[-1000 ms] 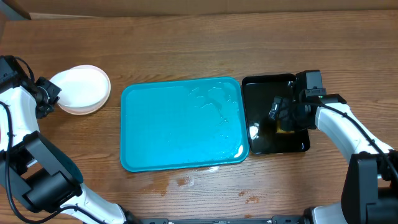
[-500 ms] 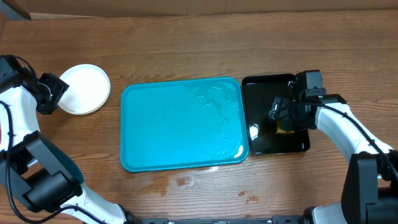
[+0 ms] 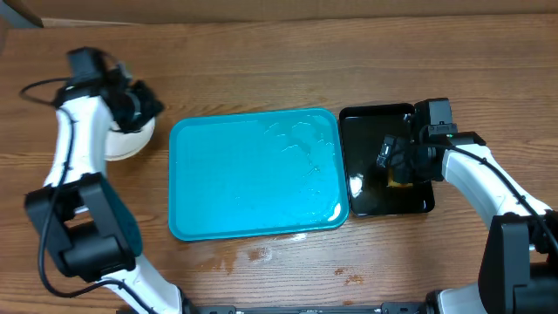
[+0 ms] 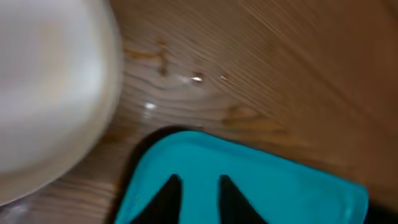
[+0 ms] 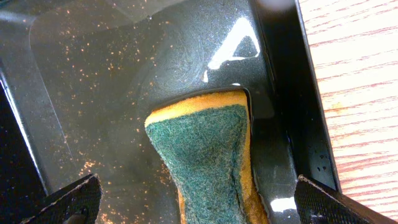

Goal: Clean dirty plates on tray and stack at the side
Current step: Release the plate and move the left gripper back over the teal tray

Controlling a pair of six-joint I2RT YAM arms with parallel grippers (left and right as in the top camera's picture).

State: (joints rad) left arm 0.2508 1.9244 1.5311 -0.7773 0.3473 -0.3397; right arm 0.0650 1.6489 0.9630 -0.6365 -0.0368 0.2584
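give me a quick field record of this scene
tray: large turquoise plastic tray, wet, no plates on it
plates: round white plates, on wooden table, left of tray
left gripper: nearly shut, empty, beside plates
right gripper: open, astride yellow sponge with green scourer face, in glossy black rectangular tray

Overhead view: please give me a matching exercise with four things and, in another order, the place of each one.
Things:
1 plates
2 tray
3 black tray
4 sponge

Places:
A inside the black tray
B left of the tray
C in the middle
D right of the tray

Pairs: 1-B; 2-C; 3-D; 4-A
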